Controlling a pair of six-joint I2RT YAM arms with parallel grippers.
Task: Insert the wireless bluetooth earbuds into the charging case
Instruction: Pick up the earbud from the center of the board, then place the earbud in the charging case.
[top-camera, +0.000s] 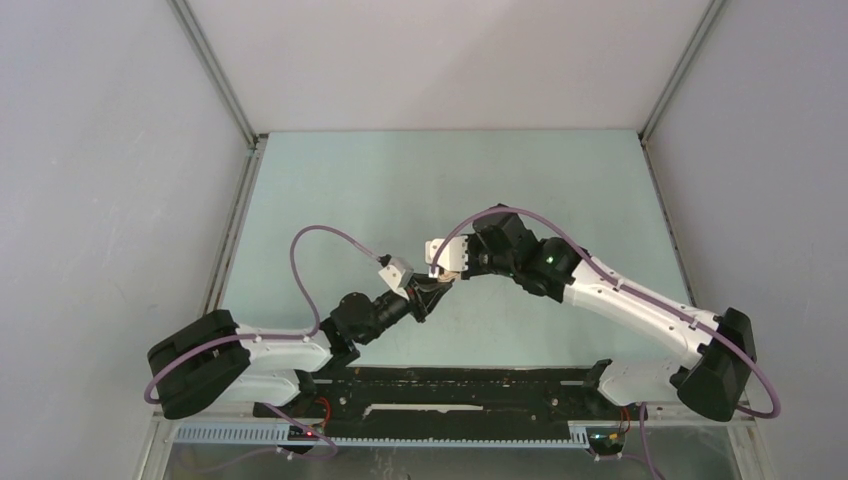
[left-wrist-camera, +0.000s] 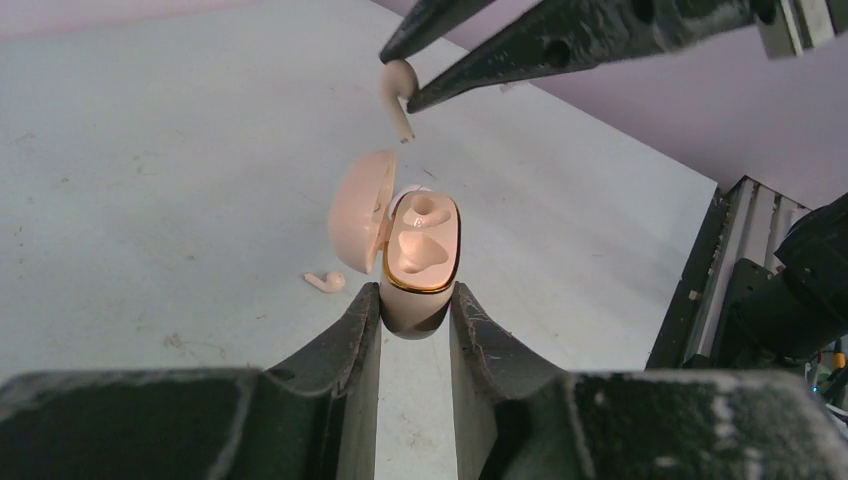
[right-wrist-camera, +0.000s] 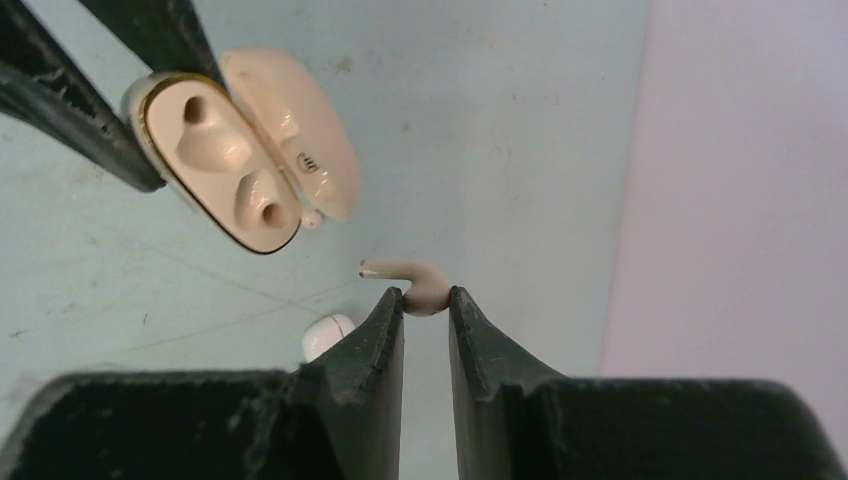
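Observation:
My left gripper (left-wrist-camera: 415, 300) is shut on an open tan charging case (left-wrist-camera: 421, 255), lid (left-wrist-camera: 357, 210) swung left, both sockets empty; the case also shows in the right wrist view (right-wrist-camera: 222, 165). My right gripper (right-wrist-camera: 427, 297) is shut on the head of a tan earbud (right-wrist-camera: 420, 285), stem pointing left, held just beyond the case; the left wrist view shows that earbud (left-wrist-camera: 397, 92) above the case. A second tan earbud (left-wrist-camera: 325, 281) lies on the table left of the case. In the top view the two grippers meet at mid table (top-camera: 432, 280).
A white rounded thing (right-wrist-camera: 325, 335), partly hidden behind my right fingers, lies on the pale green table (top-camera: 560, 190). Grey walls enclose the table on three sides. A black rail (top-camera: 450, 385) runs along the near edge.

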